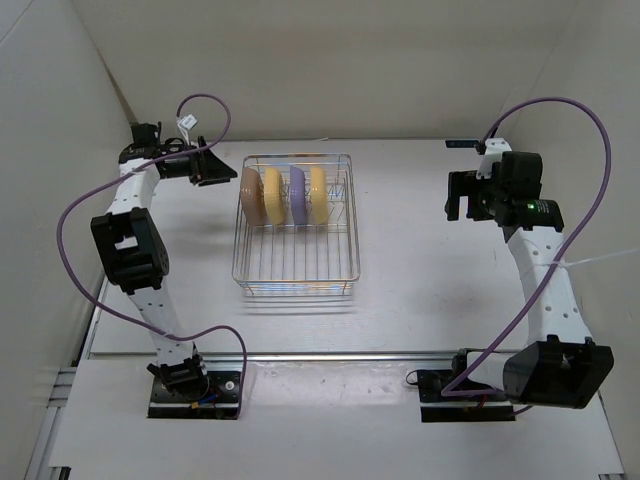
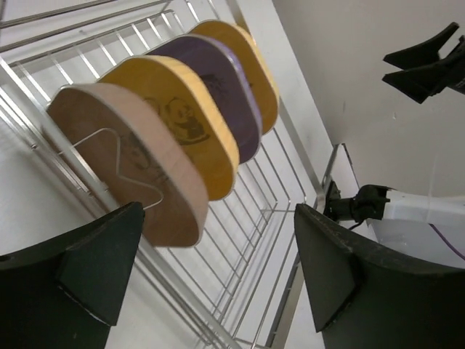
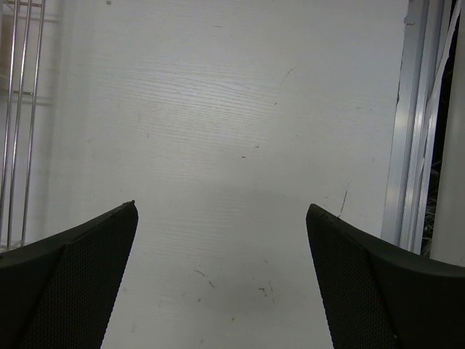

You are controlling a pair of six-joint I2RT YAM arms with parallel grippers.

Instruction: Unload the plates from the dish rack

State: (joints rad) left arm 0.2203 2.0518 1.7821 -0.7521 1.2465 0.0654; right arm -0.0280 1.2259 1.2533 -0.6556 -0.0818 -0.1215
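Four plates [image 1: 284, 196], is it? asks the operator. Any writing on them?

Four, I answer, standing on edge in a row across the far half of the dish rack [image 1: 297, 272]. From left to right they are the tan-pink plate [image 1: 250, 195], a yellow plate [image 1: 271, 196], the purple plate [image 1: 297, 193] and a second yellow plate [image 1: 318, 193]. In my left wrist view the plates carry dark printed drawings. The one on the nearer yellow plate looks like a small cartoon figure, but I cannot read any lettering on it. The white tag [image 1: 186, 122] on my left cable is too small to read.

And your fingers, where are they?

My left fingers [image 1: 210, 168] are spread wide, just outside the rack's far left corner, near the tan-pink plate but apart from it. Through that wrist camera the tan-pink plate is the nearest, and it sits mostly above my left fingertip in the picture. One bent divider wire crosses its face.

And the right?

My right fingers [image 1: 460, 195] are spread wide too and hold nothing. They are well apart from the rack, off to its right, above the bare white table [image 1: 420, 285]. That wrist camera catches only a few rack wires at its left edge, and no plate.
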